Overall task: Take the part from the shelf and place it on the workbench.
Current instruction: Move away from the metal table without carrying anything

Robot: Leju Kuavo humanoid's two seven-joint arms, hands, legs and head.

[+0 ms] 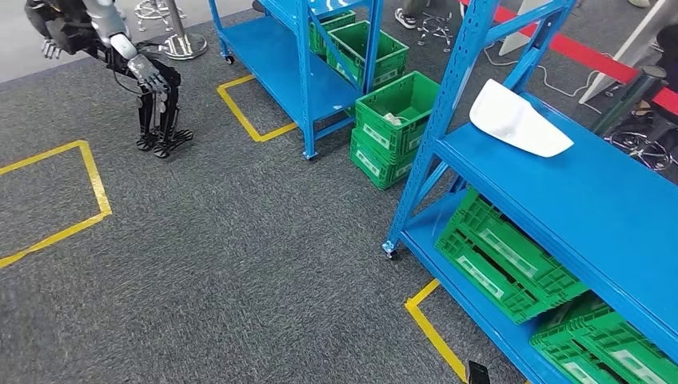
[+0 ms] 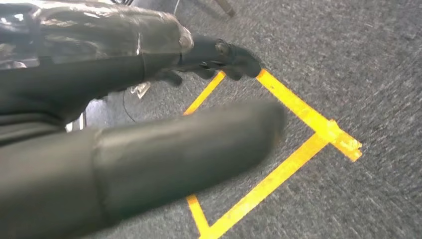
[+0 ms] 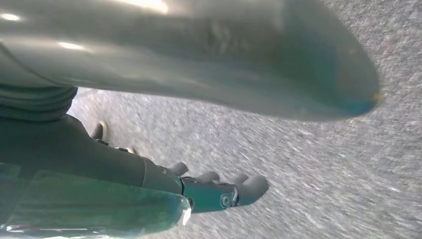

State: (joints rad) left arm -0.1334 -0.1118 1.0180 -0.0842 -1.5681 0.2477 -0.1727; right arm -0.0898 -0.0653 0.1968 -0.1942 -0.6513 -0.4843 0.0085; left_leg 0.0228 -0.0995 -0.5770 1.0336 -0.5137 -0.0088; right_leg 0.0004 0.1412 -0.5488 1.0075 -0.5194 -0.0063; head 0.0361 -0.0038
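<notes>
Both hands hold nothing: left hand [image 2: 149, 144] and right hand [image 3: 199, 189] hang with fingers apart. White part [image 1: 518, 120] lies on the blue shelf [image 1: 592, 200], right of frame; picking and placing remain.

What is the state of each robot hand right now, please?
Left robot hand: open, holding nothing, fingers extended over the grey carpet.
Right robot hand: open, holding nothing, hanging above the carpet.
</notes>
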